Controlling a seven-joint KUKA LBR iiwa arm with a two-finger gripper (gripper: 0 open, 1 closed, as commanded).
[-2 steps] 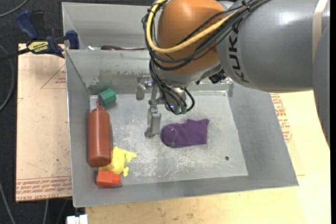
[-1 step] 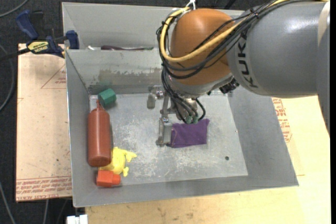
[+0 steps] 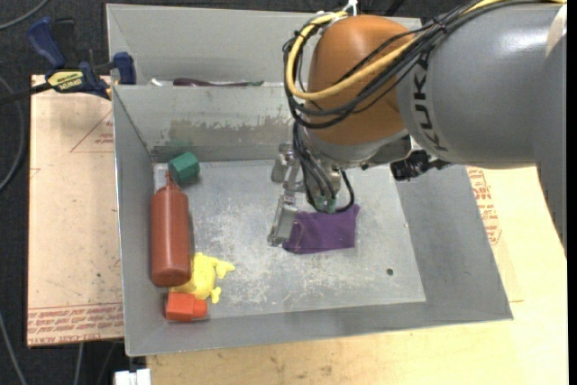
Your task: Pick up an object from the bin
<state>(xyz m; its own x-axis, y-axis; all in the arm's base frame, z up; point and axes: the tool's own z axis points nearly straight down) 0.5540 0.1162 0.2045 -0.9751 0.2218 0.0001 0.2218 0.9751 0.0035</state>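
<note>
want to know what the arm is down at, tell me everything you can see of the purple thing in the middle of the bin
The purple cloth looks like soft fabric, plain deep purple, crumpled into a small, roughly square wad with folds. It lies low on the floor of the grey bin, near the middle, well apart from the red bottle by the left wall. The gripper is at its upper left edge and hides part of it; whether it grips the cloth cannot be told.

The bin [image 3: 379, 284] is evenly lit from above, with soft shadows cast and mild glare seen on the orange cover [image 3: 361, 72].
</note>
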